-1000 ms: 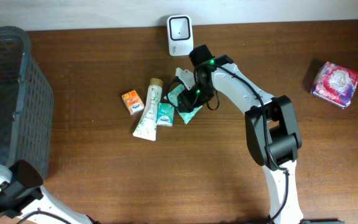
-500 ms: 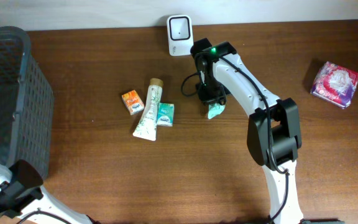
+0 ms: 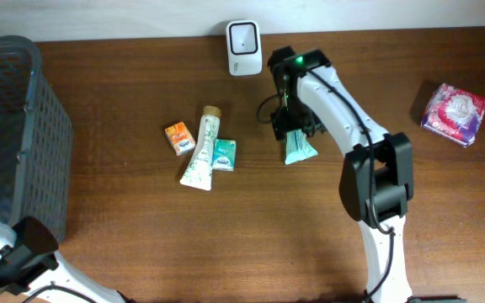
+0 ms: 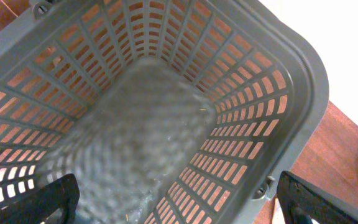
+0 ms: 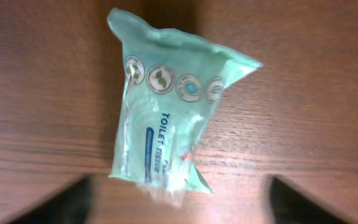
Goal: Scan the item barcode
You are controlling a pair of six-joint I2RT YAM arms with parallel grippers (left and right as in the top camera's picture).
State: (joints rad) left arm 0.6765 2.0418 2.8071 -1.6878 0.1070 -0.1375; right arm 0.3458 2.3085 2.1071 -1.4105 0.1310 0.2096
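Observation:
The item, a pale green tissue pack (image 3: 298, 150) (image 5: 166, 118), lies flat on the wooden table, printed side up. My right gripper (image 3: 292, 126) (image 5: 182, 202) hovers over its far end, open; both dark blurred fingers (image 5: 67, 199) stand well clear of the pack. A white barcode scanner (image 3: 243, 36) stands at the table's back edge, up and left of the pack. Over the grey basket (image 4: 278, 93), my left gripper (image 4: 179, 202) is open and holds nothing.
An orange box (image 3: 178, 138), a white toothpaste tube (image 3: 201, 151) and a small teal pack (image 3: 224, 155) lie left of the tissue pack. A pink wrapped pack (image 3: 454, 114) sits at the far right. The basket (image 3: 7, 126) fills the left side.
The right gripper carried the tissue pack rightwards away from the other items, set it on the table and opened. The left arm has not moved.

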